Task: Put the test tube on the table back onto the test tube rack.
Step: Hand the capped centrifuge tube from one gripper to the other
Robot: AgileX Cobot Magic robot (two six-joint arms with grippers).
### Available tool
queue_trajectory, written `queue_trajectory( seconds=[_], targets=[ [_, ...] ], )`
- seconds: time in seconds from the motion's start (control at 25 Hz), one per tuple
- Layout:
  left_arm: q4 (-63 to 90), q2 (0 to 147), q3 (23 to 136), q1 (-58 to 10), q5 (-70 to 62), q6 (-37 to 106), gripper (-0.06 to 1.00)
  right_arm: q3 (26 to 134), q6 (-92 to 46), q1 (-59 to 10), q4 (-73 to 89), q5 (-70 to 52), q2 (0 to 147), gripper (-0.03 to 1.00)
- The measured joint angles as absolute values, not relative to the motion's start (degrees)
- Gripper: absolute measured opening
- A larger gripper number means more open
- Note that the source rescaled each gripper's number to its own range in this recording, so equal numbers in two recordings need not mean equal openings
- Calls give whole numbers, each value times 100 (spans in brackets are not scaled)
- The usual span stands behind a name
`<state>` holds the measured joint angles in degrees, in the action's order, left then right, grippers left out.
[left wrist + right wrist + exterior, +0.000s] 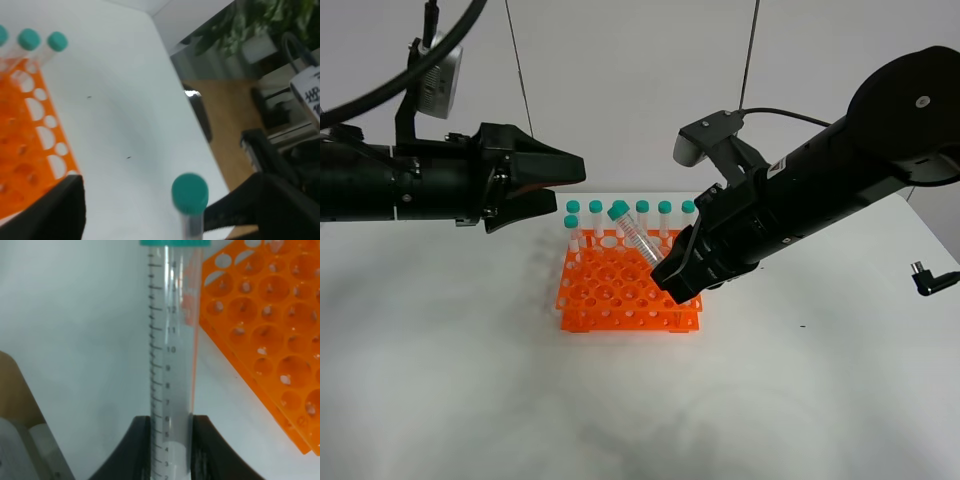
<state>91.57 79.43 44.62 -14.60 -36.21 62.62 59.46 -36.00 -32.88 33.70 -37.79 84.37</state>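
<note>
The test tube is pinched in my right claw, off the table and tilted, with its teal cap up and leaning away from that claw toward the other arm.

Starting on the left, my left claw hangs in the air with its jaws spread wide and nothing between them. Its tips point toward the rack, and the held tube's cap sits just past them. In its wrist camera a teal cap rises between its two dark fingers without touching either. I take it for the held tube, but I can't be sure.

Below and ahead of the left claw, the orange test tube rack stands on the table. A row of teal-capped tubes stands upright along the rack's far edge, beyond both claws. The holes nearer me look unfilled.

The right claw reaches in over the rack's right side and is clenched on the tube's lower end. In its wrist camera both fingers press the clear wall near the lowest printed marks. They hide the tip, and the rack lies off to one side below the tube.

Well to the right of the right claw, near the table's right edge, lies a small black plug.
</note>
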Motion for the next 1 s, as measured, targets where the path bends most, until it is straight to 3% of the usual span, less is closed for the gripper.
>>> queue_trajectory(
  seconds=[0.44, 1.0],
  targets=[
    [9874, 8517, 4507, -2067, -3628, 6769, 97, 5946, -3600, -3288, 3426, -3617, 8437, 2],
    [9895, 8782, 4776, -2234, -3760, 6842, 97, 5946, -3503, -3288, 3431, -3607, 8509, 2]
  ],
)
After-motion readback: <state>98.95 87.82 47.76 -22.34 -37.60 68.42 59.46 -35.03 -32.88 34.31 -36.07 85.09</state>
